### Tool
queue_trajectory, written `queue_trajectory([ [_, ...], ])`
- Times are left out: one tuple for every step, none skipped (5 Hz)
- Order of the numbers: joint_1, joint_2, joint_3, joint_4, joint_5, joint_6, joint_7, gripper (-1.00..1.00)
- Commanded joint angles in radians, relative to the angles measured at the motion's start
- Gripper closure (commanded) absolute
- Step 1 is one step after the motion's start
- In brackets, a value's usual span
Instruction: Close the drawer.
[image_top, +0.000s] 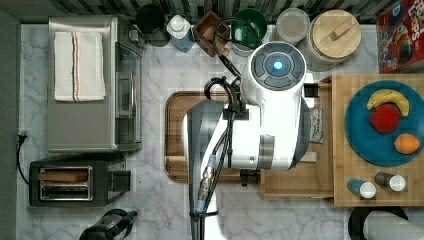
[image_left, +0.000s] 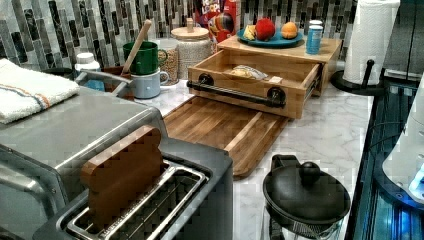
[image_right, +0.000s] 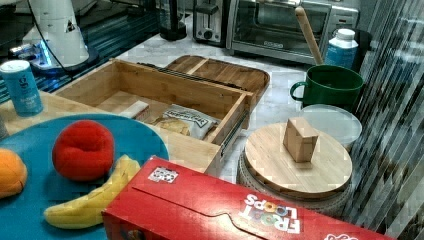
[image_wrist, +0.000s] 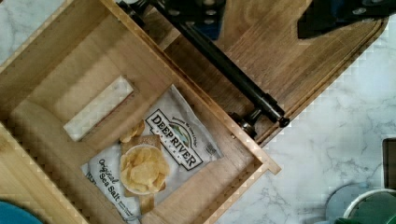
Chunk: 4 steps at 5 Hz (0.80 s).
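Wrist view looks down into the drawer (image_wrist: 93, 93), which stands pulled out from under the butcher-block slab (image_left: 280, 49). On its floor lies a chip bag (image_wrist: 154, 163) printed "DEEP RIVER" and "Original Sea Salt", and beside the bag a small pale packet (image_wrist: 98, 108) whose writing is unreadable. The black bar handle (image_wrist: 224, 70) runs along the drawer's front, hanging over the dark wooden tray (image_wrist: 299, 60). Dark parts of the gripper (image_wrist: 261, 14) sit at the frame's edge above the handle and the tray; its fingers are part open.

In the right view, a red cereal box (image_right: 240, 210) reads "FROOT LOOPS", and a blue plate (image_right: 30, 180) on the slab carries a banana, a red fruit and an orange.

In the left view, the drawer's front (image_left: 235, 97) reaches the tray's far edge, with bare marble counter (image_left: 330, 130) open on the left view's right of the tray. A toaster (image_left: 150, 200) and a black kettle lid (image_left: 306, 192) stand at the counter's near edge.
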Motion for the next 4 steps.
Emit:
queue_trajectory([
  [-0.003, 0.002, -0.003, -0.003, -0.001, 0.001, -0.012, 1.00],
  [-0.004, 0.002, -0.002, -0.003, -0.001, 0.001, -0.012, 1.00],
  [-0.012, 0.017, -0.009, 0.025, 0.072, -0.049, -0.059, -1.00],
  [-0.020, 0.005, 0.047, 0.008, 0.061, -0.071, -0.080, -1.00],
])
